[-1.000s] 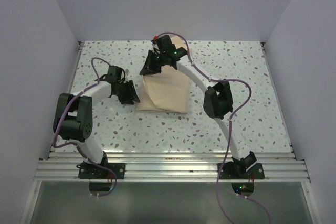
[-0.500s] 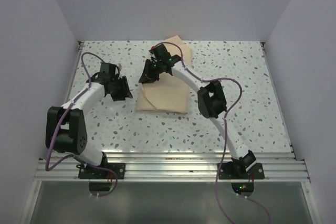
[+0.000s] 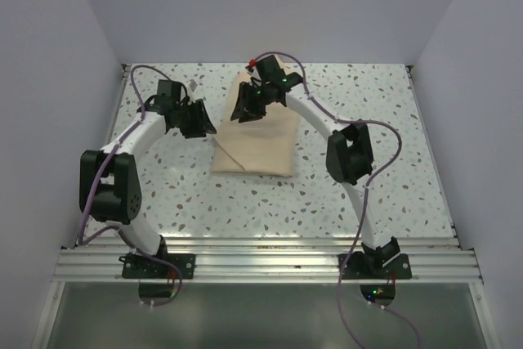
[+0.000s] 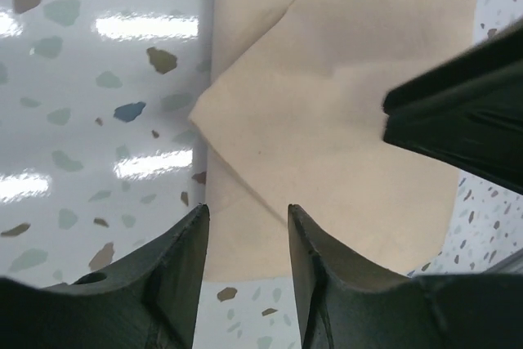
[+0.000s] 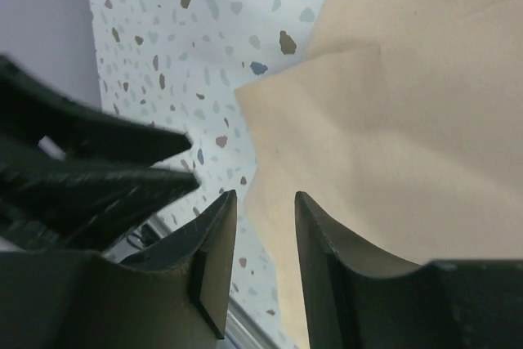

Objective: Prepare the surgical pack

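Note:
The surgical pack (image 3: 257,146) is a folded beige cloth bundle lying mid-table; tray, instruments and gauze are hidden. It fills the left wrist view (image 4: 327,128) and the right wrist view (image 5: 409,136), with a folded corner pointing left. My left gripper (image 3: 208,124) hovers open and empty just left of the bundle's upper left edge; between its jaws (image 4: 248,218) I see cloth. My right gripper (image 3: 243,112) is open and empty over the bundle's far left corner (image 5: 265,202), facing the left gripper's fingers (image 5: 98,169).
The speckled white table (image 3: 368,104) is walled by pale panels at the back and both sides. An aluminium rail (image 3: 270,263) runs along the near edge, carrying both arm bases. Purple cables loop from each arm.
My left gripper has moved farther back, toward the bundle's upper left corner. My right gripper has shifted right and back over the bundle. The flap at the far edge now lies lower.

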### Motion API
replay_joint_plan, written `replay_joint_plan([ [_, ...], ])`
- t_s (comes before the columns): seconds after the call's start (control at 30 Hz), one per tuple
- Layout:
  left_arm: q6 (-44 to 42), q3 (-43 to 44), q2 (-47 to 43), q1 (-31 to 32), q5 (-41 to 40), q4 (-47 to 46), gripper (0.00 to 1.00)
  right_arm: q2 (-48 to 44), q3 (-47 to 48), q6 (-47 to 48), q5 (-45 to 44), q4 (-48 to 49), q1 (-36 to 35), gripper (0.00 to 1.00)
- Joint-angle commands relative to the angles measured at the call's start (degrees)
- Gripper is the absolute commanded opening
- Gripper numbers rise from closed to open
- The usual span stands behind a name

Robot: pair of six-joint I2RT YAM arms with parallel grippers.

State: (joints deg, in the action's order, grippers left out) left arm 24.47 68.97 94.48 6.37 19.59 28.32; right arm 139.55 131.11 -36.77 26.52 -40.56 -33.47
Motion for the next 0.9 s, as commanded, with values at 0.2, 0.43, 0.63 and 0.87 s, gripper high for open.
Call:
replay_joint_plan([
  [0.2, 4.0, 6.6, 12.7, -0.4, 15.2, -9.3, 0.34, -9.2, -17.0, -3.6, 22.6, 17.0, 4.6, 0.04],
  [0.43, 3.1, 8.5, 17.6, -0.4, 14.9, -7.3, 0.33, -3.1, -19.5, -9.9, 25.1, 25.3, 5.1, 0.00],
  [0.63, 2.6, 7.1, 18.8, -0.4, 13.4, -6.0, 0.33, -2.2, -25.5, -9.3, 20.9, 26.8, 8.4, 0.00],
  [0.87, 1.6, 6.4, 18.6, -0.4, 12.5, -5.3, 0.33, -4.1, -25.6, -4.7, 17.8, 22.4, 13.8, 0.00],
])
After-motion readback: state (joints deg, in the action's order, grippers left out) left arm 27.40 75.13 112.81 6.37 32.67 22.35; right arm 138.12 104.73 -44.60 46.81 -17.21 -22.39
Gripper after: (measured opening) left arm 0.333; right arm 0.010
